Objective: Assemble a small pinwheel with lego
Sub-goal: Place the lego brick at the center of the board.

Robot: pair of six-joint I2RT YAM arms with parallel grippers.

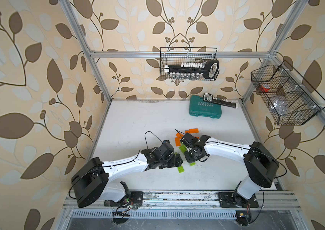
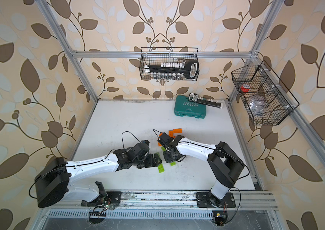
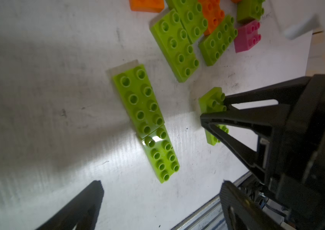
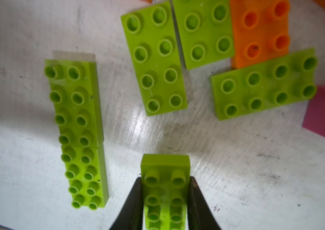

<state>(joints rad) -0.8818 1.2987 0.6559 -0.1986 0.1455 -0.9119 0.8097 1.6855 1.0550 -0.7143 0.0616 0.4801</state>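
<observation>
Right gripper [image 4: 165,180] clamped on the two long sides of a lime-green studded plastic 2x4 brick [image 4: 165,162], studs facing up, low over the white tabletop [image 1: 137,123]. Resting on the surface or just lifted: impossible to tell.

Left gripper [image 3: 161,191] spread wide and empty, hanging just beside a pair of lime-green 2x4 bricks [image 3: 138,99] laid end to end, touching, in one straight line. Held brick near that pair and roughly parallel to it, not touching.

Further out, a loose cluster of lime-green and orange studded bricks [image 4: 261,33], with a small pink square brick [image 3: 247,36] and a small green square brick [image 3: 250,10] at its edge. Far back on the table, a teal plastic tool case [image 1: 205,108], well apart from all of this.

Probable step: carrying the held brick over to the pair as the next blade. Nothing pinwheel-shaped yet, so judged early in the build.

To do it well:
- Lift straight up before travelling sideways, clearing the neighbours' studs.
- Keep the brick level.
- Line it up over the target studs before pressing, then push straight down.
- First close the empty left fingers on the pair's sides, against sliding on the smooth table.
- Mind the tight spacing between the two grippers.
</observation>
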